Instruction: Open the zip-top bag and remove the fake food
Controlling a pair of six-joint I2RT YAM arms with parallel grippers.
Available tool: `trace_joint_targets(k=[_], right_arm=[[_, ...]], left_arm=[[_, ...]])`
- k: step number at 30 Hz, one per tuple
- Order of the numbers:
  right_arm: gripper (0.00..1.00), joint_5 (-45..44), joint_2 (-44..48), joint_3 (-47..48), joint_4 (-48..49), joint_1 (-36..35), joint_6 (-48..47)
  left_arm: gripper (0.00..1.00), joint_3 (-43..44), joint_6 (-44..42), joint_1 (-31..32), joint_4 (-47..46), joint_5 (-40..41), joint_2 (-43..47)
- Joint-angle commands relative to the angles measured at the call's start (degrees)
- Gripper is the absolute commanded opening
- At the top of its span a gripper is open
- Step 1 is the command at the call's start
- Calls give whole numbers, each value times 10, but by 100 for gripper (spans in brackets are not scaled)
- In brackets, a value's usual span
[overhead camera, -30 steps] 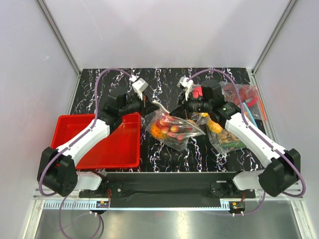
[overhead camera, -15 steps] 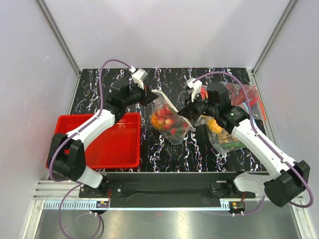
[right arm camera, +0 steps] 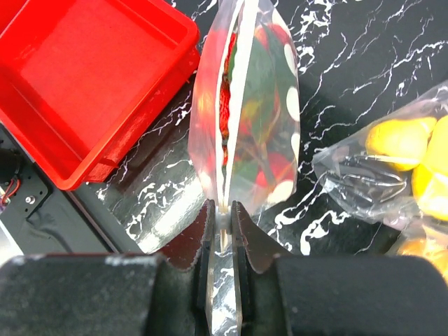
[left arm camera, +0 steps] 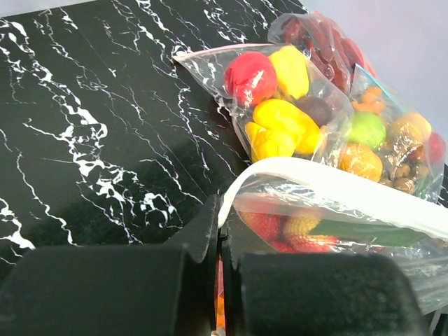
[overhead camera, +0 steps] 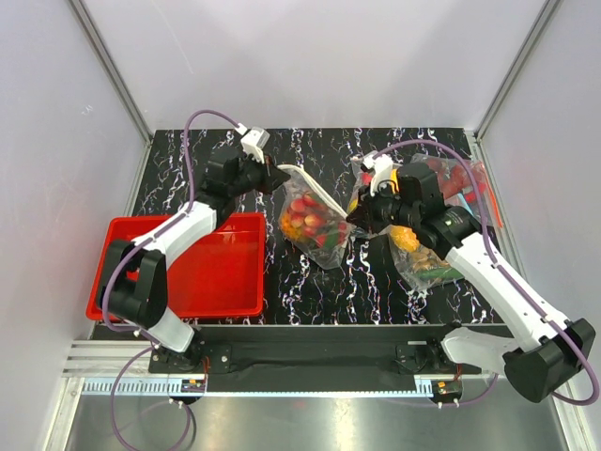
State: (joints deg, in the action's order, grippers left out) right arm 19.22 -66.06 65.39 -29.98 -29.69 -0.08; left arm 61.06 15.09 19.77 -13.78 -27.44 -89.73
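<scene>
Zip-top bag [overhead camera: 312, 218] has shifted left and back, held at about the same height.

Red tray [overhead camera: 221, 277]: left side, near edge.
Table [overhead camera: 310, 150]: black, white-veined.
Spare bags [overhead camera: 424, 261]: right side, overlapping, holding colourful toy food.

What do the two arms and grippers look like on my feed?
Both arms match: the left arm and right arm have white link shells between chunky black joints and bases, each trailed by a looping purple cable. The left gripper and right gripper have flat black fingers.
</scene>
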Motion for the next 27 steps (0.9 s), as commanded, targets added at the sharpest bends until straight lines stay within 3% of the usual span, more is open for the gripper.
trace_joint_targets(k=[1,5,9,11,15,27], right_arm=[[3,-9,27,8,-29,-5,17],[7,-9,33,11,-43,-5,13],[28,-2,37,24,-31,-5,17],[39,3,33,38,-30,-5,17],[51,7,16,76,-26,-5,13],[56,-74,-87,106,33,-5,-36]], left_arm=[[0,23,2,-14,-65,9,-1],[0,16,-1,-18,-79,-32,-5],[0,-5,-2,-18,-141,-144,-6],[0,3,-9,-18,-127,-187,-13],[0,-22,12,-17,-193,-258,-11],[0,-34,11,-18,-216,-304,-3]])
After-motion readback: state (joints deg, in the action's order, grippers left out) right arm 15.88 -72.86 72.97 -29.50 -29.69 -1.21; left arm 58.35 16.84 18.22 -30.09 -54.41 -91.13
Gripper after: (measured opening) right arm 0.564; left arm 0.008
